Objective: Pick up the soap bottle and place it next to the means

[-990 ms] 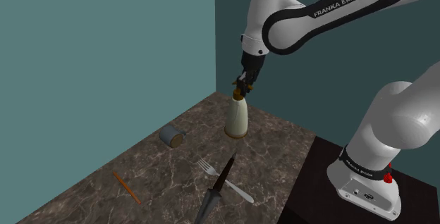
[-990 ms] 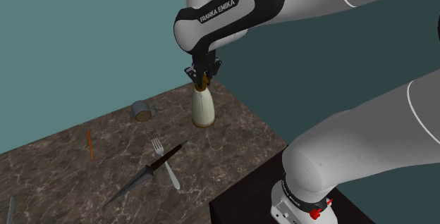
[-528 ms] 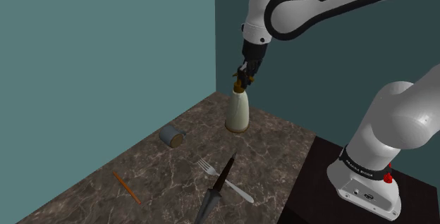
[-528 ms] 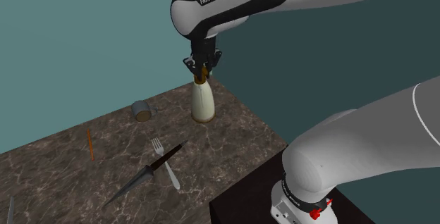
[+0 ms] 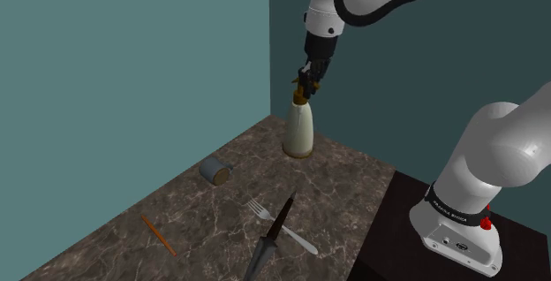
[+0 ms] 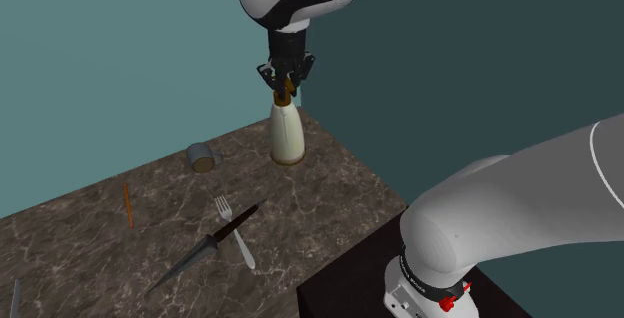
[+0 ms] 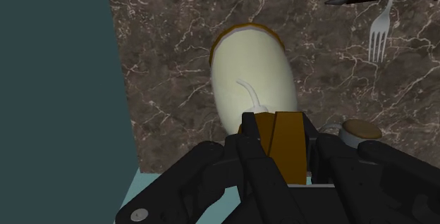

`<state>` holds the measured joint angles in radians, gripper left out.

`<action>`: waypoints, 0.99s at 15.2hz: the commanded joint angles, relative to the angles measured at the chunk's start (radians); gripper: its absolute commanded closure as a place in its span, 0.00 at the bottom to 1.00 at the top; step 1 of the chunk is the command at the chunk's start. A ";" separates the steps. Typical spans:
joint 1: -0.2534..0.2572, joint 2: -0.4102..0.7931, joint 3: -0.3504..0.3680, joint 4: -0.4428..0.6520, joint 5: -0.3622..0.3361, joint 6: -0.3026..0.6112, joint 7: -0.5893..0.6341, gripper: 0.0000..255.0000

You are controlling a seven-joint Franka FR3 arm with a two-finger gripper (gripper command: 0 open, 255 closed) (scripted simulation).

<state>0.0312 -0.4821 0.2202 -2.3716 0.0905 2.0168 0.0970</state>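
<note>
Near the back corner of the dark marble counter (image 5: 353, 182), where the teal walls (image 5: 132, 67) meet: cream soap bottle (image 5: 298, 131) upright, hanging from the black two-finger gripper (image 5: 306, 80). The fingers are clamped on its brown cap. The body is smooth and bulbous, tapering to a narrow neck, with a thin brown rim round the base. The base clears the marble.

Second exterior view: same grasp, gripper (image 6: 285, 81) above the bottle (image 6: 287, 136). It also catches a thin grey object (image 6: 15, 296) at the counter's near-left edge.

Wrist view: looking down the bottle (image 7: 254, 75) from the gripper (image 7: 278, 134). The brown cap sits squeezed between both fingers. A thin white curved spout lies along the shoulder; the exterior views do not resolve it.

Others on the counter, well apart from the bottle:
- grey mug with a brown end (image 5: 213, 170), on its side
- silver fork (image 5: 281, 224)
- dark-handled knife (image 5: 274, 235), crossing the fork
- orange pencil (image 5: 159, 234), near the left edge
</note>
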 commanded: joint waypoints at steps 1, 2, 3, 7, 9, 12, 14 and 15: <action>0.000 -0.007 -0.002 0.023 -0.001 -0.029 0.000 1.00; 0.000 -0.009 -0.003 0.035 -0.001 -0.043 0.000 1.00; -0.001 -0.010 -0.004 0.047 -0.002 -0.057 0.000 1.00; -0.002 -0.012 -0.008 0.099 -0.004 -0.111 0.000 1.00; -0.003 -0.012 -0.010 0.126 -0.006 -0.138 0.000 1.00; -0.005 -0.010 -0.013 0.168 -0.008 -0.178 0.000 1.00; -0.006 -0.008 -0.014 0.197 -0.009 -0.204 0.000 1.00; -0.006 -0.006 -0.015 0.212 -0.010 -0.217 0.001 1.00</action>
<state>0.0262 -0.4905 0.2070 -2.1776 0.0817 1.8142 0.0984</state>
